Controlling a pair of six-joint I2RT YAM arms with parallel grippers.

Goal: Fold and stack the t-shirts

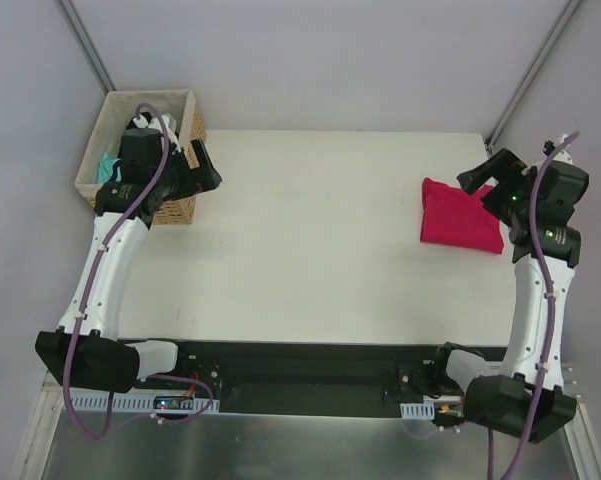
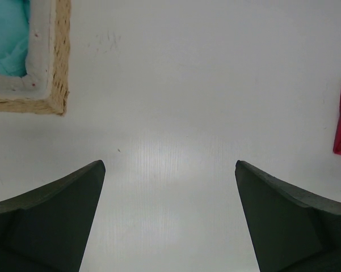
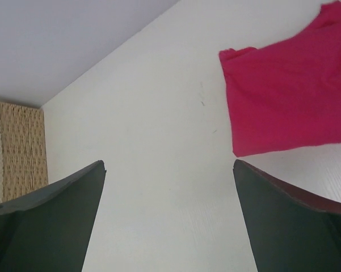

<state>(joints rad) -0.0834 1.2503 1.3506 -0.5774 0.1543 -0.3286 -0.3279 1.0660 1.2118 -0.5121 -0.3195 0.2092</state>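
Crimson-pink t-shirt (image 1: 460, 215) lies folded into a flat, slightly uneven rectangle near the right edge of the white table (image 1: 310, 250). A teal t-shirt (image 2: 5, 34) sits bunched inside the pale-lined wicker basket (image 2: 59, 56) at the far left corner. The left gripper (image 2: 169, 164) and right gripper (image 3: 169, 163) hover with fingers spread wide, holding nothing.

You have the wicker basket (image 1: 175, 95) at the far left corner of the table (image 1: 310, 250), with a t-shirt (image 1: 107, 168) lying inside it. The left gripper (image 1: 205, 165) hangs just to the right of the basket, over the tabletop. Well apart from these, the folded t-shirt (image 1: 455, 215) lies flat near the table's right edge. The right gripper (image 1: 483, 190) sits above its far right part.
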